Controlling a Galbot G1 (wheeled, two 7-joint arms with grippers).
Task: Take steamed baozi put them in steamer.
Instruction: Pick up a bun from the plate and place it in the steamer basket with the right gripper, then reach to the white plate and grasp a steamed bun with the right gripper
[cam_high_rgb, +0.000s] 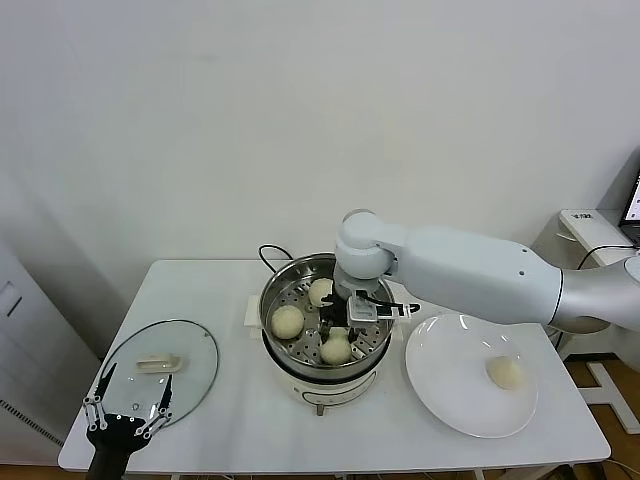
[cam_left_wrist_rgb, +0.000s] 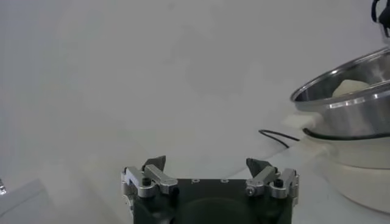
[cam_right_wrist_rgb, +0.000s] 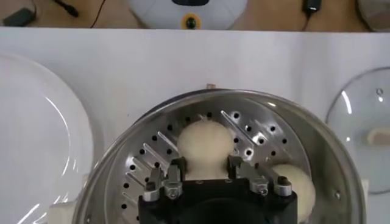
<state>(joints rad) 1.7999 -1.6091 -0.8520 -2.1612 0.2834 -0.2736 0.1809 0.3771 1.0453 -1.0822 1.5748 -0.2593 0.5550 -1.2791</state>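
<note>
Head view: right end effector (cam_high_rgb: 337, 322) reaches down into the steamer (cam_high_rgb: 300, 277) mid-table, letting go of a baozi (cam_high_rgb: 336, 348); one bun (cam_high_rgb: 506, 372) sits on the plate (cam_high_rgb: 450, 400) near the right edge. Left end effector (cam_high_rgb: 128, 412) hangs spread wide at the front-left corner.

Right wrist view: fingers (cam_right_wrist_rgb: 172, 177) open around the baozi (cam_right_wrist_rgb: 205, 145) on the perforated tray (cam_right_wrist_rgb: 143, 164).

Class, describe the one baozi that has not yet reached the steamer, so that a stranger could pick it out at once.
Start at the steel steamer in the middle of the white table, where the right gripper hangs over three buns. Look to the robot's right to the white plate. The baozi lying there alone is the one; it sits on bare plate, not on a perforated tray.
</note>
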